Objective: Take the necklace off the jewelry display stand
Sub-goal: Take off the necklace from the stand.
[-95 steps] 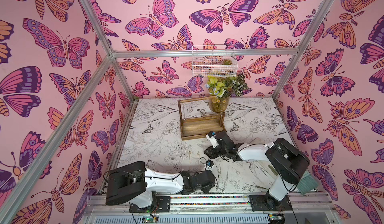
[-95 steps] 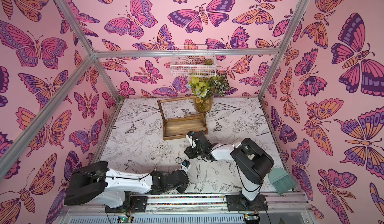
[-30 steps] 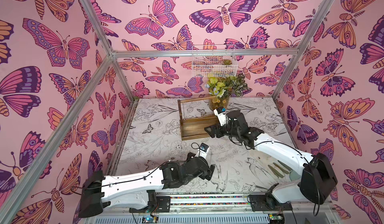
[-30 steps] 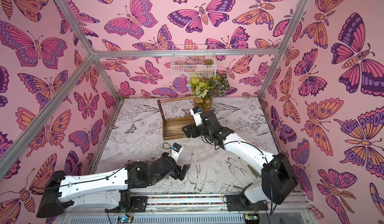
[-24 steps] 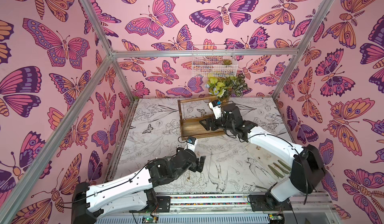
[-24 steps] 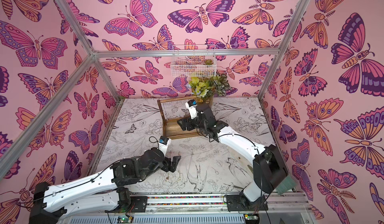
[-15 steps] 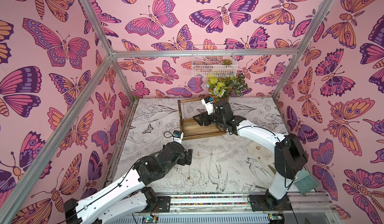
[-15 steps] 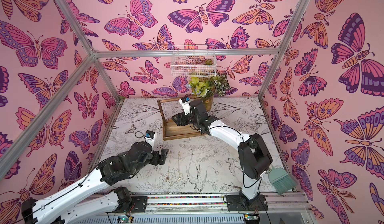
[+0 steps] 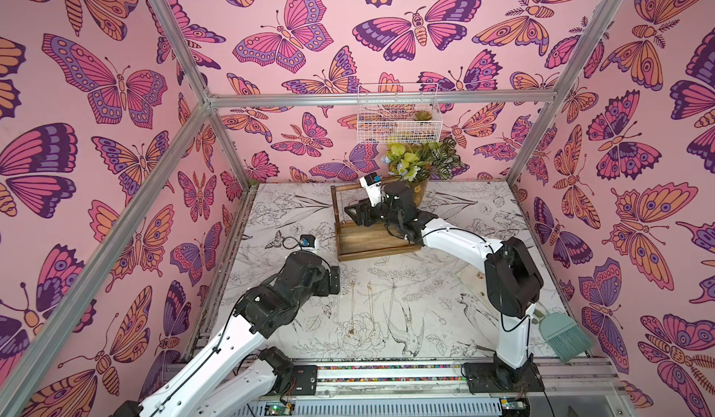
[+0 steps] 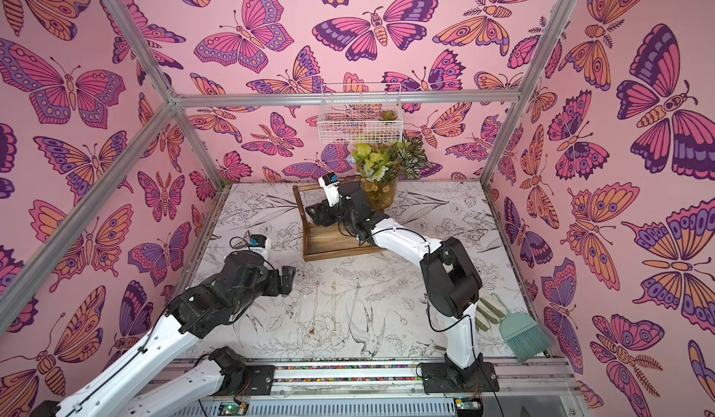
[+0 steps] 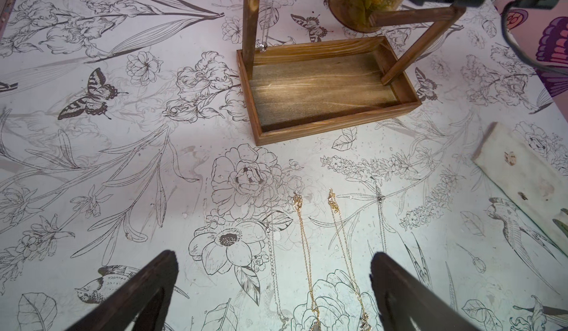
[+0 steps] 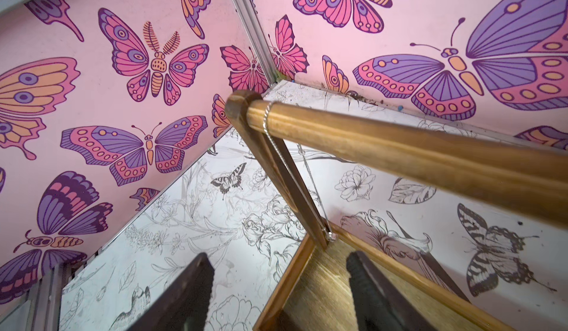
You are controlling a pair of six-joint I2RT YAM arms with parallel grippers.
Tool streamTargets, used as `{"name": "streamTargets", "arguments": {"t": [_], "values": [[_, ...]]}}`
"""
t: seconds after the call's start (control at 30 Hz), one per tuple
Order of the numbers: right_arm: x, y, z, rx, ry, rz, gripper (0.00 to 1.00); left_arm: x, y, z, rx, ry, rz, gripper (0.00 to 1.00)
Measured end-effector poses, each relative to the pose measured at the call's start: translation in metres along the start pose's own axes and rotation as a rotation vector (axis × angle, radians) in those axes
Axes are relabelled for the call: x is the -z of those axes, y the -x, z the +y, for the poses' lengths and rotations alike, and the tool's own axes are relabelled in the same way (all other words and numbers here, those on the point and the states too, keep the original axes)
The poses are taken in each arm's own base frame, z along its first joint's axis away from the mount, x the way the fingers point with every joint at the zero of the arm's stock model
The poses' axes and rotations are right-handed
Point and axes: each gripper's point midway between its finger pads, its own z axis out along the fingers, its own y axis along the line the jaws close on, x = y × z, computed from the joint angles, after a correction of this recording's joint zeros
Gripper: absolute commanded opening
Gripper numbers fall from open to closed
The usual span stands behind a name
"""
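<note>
The brown wooden jewelry display stand (image 9: 371,241) (image 10: 329,242) stands at the back of the table. A thin silver necklace (image 12: 276,148) is looped over its top bar (image 12: 399,148), close to the left post, and also shows in the left wrist view (image 11: 266,16). My right gripper (image 9: 350,211) (image 12: 278,257) hovers at the stand's left end, short of the chain, open with nothing between its fingers. My left gripper (image 9: 334,279) (image 11: 273,255) is open above the table in front of the stand (image 11: 322,89), holding nothing.
Several gold and silver chains (image 11: 304,237) (image 9: 360,310) lie on the flower-printed table in front of the stand. A vase of flowers (image 9: 419,163) stands behind the stand, under a white wire basket (image 9: 398,121). A teal brush (image 9: 565,337) lies front right, near a white board (image 11: 522,172).
My right gripper has moved left along the stand to its left post, and its jaws have widened. My left arm has stretched forward and leftward over the table.
</note>
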Motion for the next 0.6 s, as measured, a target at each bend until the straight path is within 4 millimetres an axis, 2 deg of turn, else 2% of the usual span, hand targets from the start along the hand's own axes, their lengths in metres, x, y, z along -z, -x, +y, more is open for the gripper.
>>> {"name": "streamTargets", "arguments": {"t": [0.27, 0.53, 0.6], "values": [[-0.019, 0.006, 0.003, 0.019, -0.030, -0.044, 0.66, 0.002, 0.004, 0.007, 0.030, -0.007, -0.003, 1.00], [-0.034, 0.006, -0.005, 0.021, -0.055, -0.058, 0.49, 0.004, 0.005, 0.008, 0.044, -0.023, -0.007, 1.00], [-0.036, 0.008, -0.005, 0.021, -0.054, -0.064, 0.47, 0.004, 0.005, 0.007, 0.046, -0.028, -0.005, 1.00]]}}
